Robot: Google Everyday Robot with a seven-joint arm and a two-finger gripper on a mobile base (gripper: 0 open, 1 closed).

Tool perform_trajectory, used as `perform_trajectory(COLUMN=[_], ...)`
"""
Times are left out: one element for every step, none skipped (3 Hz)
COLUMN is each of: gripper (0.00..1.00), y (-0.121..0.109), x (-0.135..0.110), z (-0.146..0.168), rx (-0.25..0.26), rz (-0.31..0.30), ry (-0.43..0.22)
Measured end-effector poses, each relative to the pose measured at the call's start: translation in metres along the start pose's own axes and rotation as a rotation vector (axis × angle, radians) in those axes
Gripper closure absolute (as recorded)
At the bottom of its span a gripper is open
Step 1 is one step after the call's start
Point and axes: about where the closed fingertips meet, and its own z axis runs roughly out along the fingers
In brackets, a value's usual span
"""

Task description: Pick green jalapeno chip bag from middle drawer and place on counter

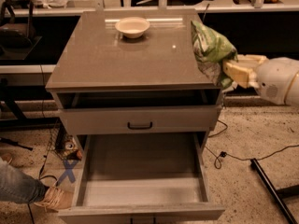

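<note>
My gripper (230, 73) comes in from the right and is shut on the green jalapeno chip bag (210, 51), a crumpled light and dark green foil bag. I hold it in the air at the right edge of the counter (117, 59), overlapping the counter's right side. The middle drawer (140, 176) below stands pulled open and its flat grey floor holds nothing.
A white bowl (132, 26) stands at the back middle of the counter. A closed drawer front with a black handle (140, 125) sits above the open drawer. A person's leg and shoe (32, 192) are at the lower left. Cables (224, 155) lie on the floor at right.
</note>
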Motion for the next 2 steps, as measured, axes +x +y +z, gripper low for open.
perform_trajectory(gripper=[1.00,0.81], y=[-0.006,-0.007], x=[-0.021,-0.035], z=[0.031,0.067], rx=[-0.006,0.019], rz=[-0.014,-0.007], ry=[-0.006,0.018])
